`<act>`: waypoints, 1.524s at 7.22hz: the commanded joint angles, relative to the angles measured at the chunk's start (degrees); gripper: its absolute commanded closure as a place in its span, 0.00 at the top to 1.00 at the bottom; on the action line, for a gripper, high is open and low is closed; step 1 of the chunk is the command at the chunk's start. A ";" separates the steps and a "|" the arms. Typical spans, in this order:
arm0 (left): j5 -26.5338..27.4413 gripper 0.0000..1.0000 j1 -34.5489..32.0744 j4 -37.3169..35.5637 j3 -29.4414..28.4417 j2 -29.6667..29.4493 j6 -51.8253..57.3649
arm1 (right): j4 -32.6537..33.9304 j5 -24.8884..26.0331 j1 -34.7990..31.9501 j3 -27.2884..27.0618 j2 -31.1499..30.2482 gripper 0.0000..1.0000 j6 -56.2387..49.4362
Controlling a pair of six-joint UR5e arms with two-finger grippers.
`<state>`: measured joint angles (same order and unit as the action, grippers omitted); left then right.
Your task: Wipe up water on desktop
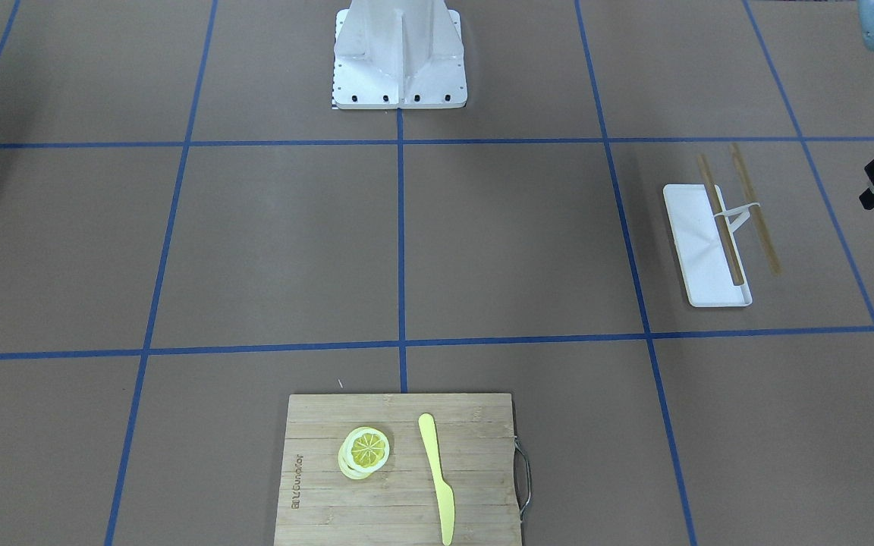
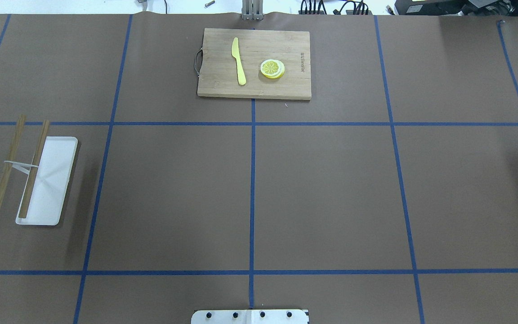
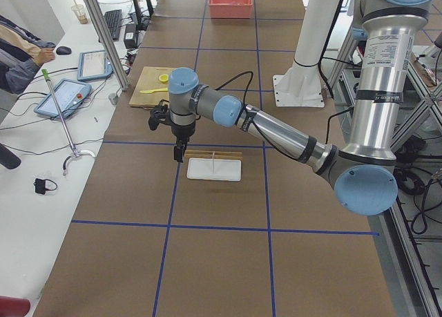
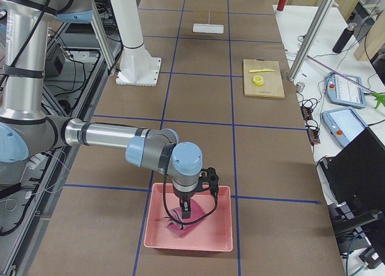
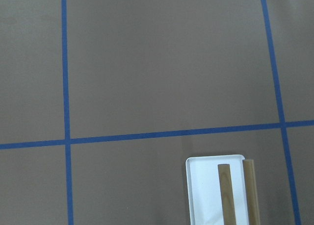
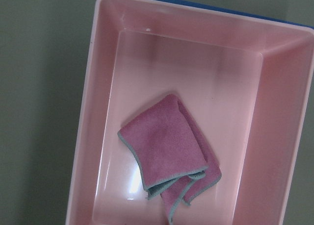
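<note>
Brown desktop (image 2: pixel 331 189) with a blue tape grid filling the overhead view, board (image 2: pixel 254 63) top centre, tray (image 2: pixel 56 180) at left, left gripper (image 3: pixel 179 153) hanging beside the tray, right gripper (image 4: pixel 185 211) over the cloth (image 6: pixel 164 146) in a pink bin (image 6: pixel 98 112), both pincers wide open.

Brown desktop (image 2: pixel 322 189) gridded with blue tape (image 2: pixel 252 202), pink grey-edged cloth (image 6: pixel 167 146), pink bin (image 6: pixel 98 112), yellow knife (image 2: pixel 239 60)
</note>
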<state>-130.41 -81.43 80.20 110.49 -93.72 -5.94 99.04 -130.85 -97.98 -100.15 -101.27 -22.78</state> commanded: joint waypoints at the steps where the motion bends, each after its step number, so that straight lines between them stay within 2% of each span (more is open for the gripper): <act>1: -0.19 0.98 -3.63 -2.42 -0.89 4.74 7.08 | -0.42 -0.20 0.34 -0.48 0.20 1.00 0.01; 3: -0.28 0.98 -3.64 -1.11 -1.76 5.04 7.43 | -3.93 -0.11 0.43 -0.49 0.02 1.00 0.01; 4: 0.07 0.98 -3.73 2.90 -0.37 8.69 9.70 | -3.85 -0.02 0.43 -0.49 -0.07 1.00 -0.08; 5: -0.10 0.98 -3.65 7.90 -2.71 10.73 9.54 | -3.85 -0.29 0.34 -0.31 -0.24 1.00 -0.42; 6: -0.28 0.98 -3.73 8.04 -5.87 10.06 9.11 | -3.76 -0.37 0.43 -0.57 -0.33 1.00 -0.51; 8: -4.30 0.98 -5.32 7.16 -6.41 9.44 8.93 | -3.85 -0.11 0.43 -0.05 -0.24 1.00 -0.08; 11: -4.32 0.98 -5.66 7.60 -7.39 8.47 7.88 | -3.94 0.15 0.43 -0.39 0.11 1.00 -0.08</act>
<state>-134.51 -86.91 87.63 103.51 -85.21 2.73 95.17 -130.97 -97.56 -100.31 -101.37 -22.86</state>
